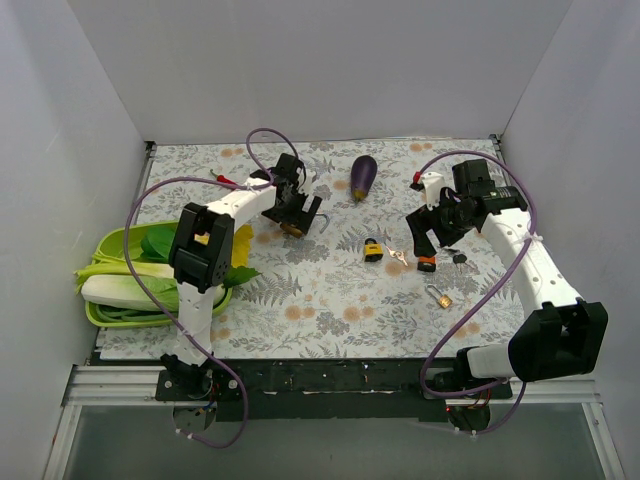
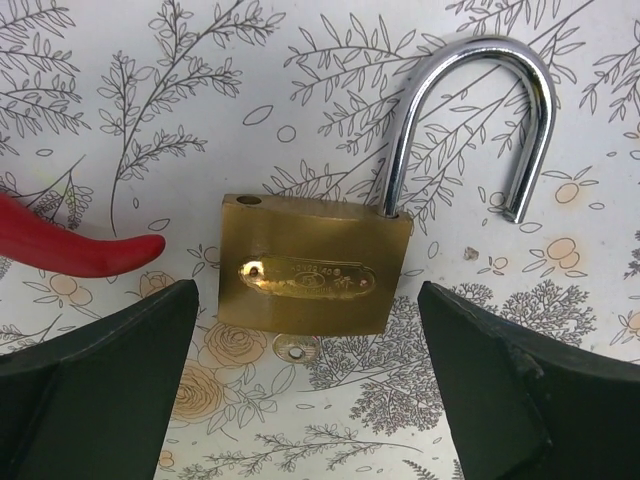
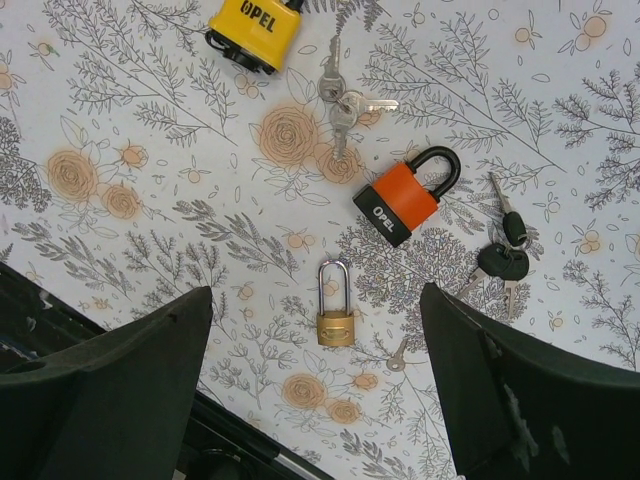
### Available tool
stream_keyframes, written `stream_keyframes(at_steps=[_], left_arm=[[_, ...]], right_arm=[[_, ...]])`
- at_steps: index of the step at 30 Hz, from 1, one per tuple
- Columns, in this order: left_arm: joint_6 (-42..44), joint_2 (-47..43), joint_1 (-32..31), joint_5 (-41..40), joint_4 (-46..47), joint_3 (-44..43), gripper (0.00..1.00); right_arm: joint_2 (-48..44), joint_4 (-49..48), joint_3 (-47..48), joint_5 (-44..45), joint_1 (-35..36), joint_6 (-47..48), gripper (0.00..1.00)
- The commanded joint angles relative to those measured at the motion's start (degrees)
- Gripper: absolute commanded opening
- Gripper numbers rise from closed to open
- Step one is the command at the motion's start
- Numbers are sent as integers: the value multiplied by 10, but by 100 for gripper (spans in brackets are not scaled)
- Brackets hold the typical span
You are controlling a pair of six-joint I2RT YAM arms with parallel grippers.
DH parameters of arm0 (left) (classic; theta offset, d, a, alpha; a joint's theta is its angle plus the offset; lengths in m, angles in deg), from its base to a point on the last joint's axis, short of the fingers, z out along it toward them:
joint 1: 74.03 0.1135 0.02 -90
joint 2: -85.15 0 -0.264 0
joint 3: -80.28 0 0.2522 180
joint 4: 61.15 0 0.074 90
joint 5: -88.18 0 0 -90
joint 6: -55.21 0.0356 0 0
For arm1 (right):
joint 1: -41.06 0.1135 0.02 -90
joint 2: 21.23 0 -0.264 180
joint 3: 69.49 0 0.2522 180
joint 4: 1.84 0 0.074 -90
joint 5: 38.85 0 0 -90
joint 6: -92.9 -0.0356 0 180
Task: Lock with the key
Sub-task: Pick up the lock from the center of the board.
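A large brass padlock (image 2: 315, 275) lies flat on the floral cloth with its steel shackle (image 2: 470, 110) swung open. A small key head (image 2: 295, 350) sticks out of its underside. My left gripper (image 2: 310, 400) hovers over it, open, with one finger on each side of the body and touching nothing. In the top view the padlock (image 1: 296, 229) lies under the left gripper (image 1: 290, 212). My right gripper (image 1: 432, 232) is open and empty above an orange padlock (image 3: 400, 200), a small brass padlock (image 3: 336, 320) and a loose key (image 3: 397, 355).
A yellow padlock (image 3: 255, 25), a silver key bunch (image 3: 340, 100) and black-headed keys (image 3: 505, 255) lie nearby. A red chili (image 2: 70, 250) lies left of the large padlock. An eggplant (image 1: 363, 176) lies at the back. A green tray (image 1: 110, 245) of vegetables stands at the left.
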Motion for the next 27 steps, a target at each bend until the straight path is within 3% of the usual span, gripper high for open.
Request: stream_keyframes(at_steps=[1,12,21,23,24,25,27], left_arm=[[-16,-4,-2,-17,17,-5,91],[-45,1,-48,-87,33,36,83],[-97,15,-47,-66,7,21,60],[-109,23,-47,-71,4,6,64],[-115,29,-47,-79,-10,-4,80],[-124,40,-48,-83,-15,-23,87],[-132,45,-48,-88,-14,-33,91]], right_arm=[[-9,-10,27,-16,-2,-8,92],[5,-10,40,-16,-2,-16,92],[8,-17,48,-36,-2,-21,93],[9,-19,50,-42,-2,-28,93],[13,-17,52,-46,-2,-29,93],[16,-15,56,-48,-2,-31,93],[19,-15,57,-52,-2,-32,93]])
